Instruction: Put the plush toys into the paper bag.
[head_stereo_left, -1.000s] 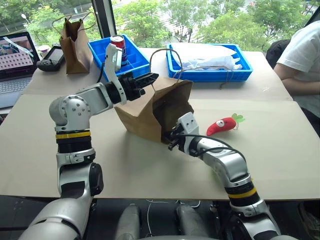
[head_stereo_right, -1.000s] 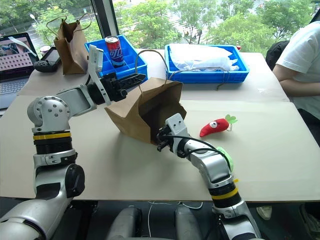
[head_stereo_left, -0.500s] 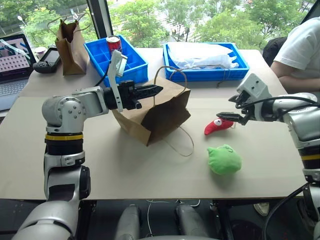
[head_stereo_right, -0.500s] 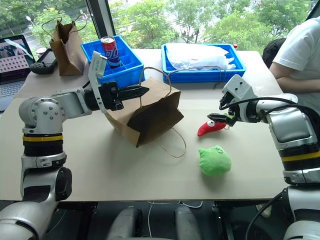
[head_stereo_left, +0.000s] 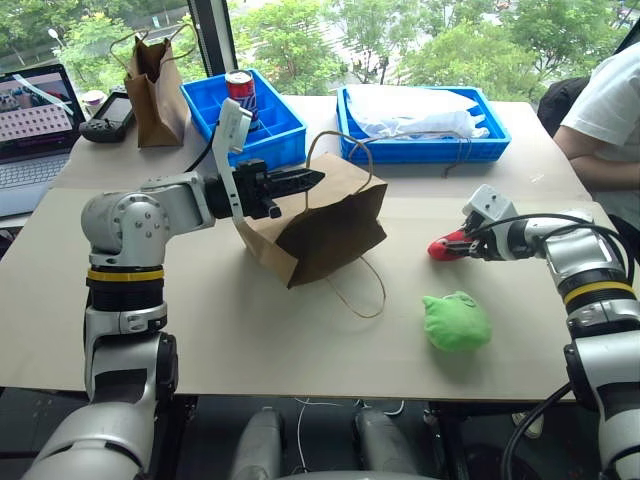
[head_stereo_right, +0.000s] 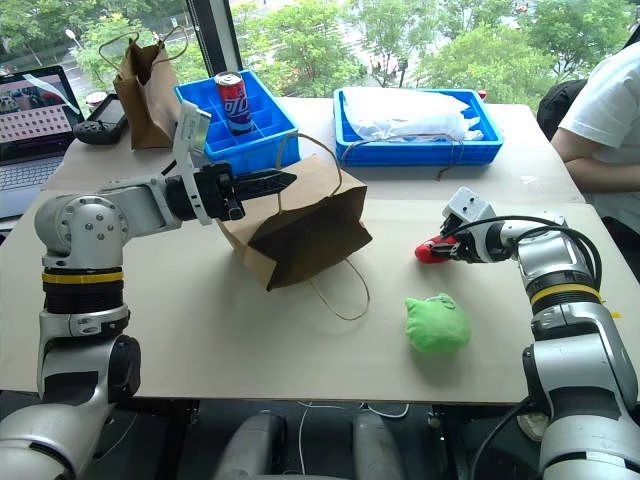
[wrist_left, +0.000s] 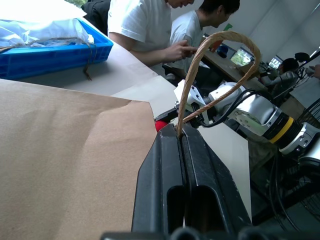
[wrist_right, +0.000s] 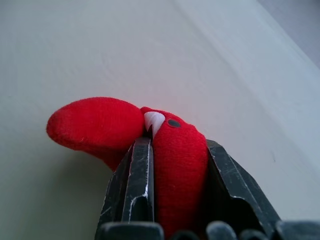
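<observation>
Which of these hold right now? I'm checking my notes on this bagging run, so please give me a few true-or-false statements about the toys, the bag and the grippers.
1. The right gripper is closed on the red chili-shaped plush toy. True.
2. The round bright-green plush toy is already inside the wide light-brown paper bag. False: it lies on the table, apart from the bag.
3. The left gripper pinches the bag's twine loop handle. True.
4. The soda can stands in the blue tray holding the white plastic wrapping. False: it stands in the other, compartmented blue tray.
5. The wide bag stands upright. False: it tilts, its mouth turned toward the toys.
</observation>
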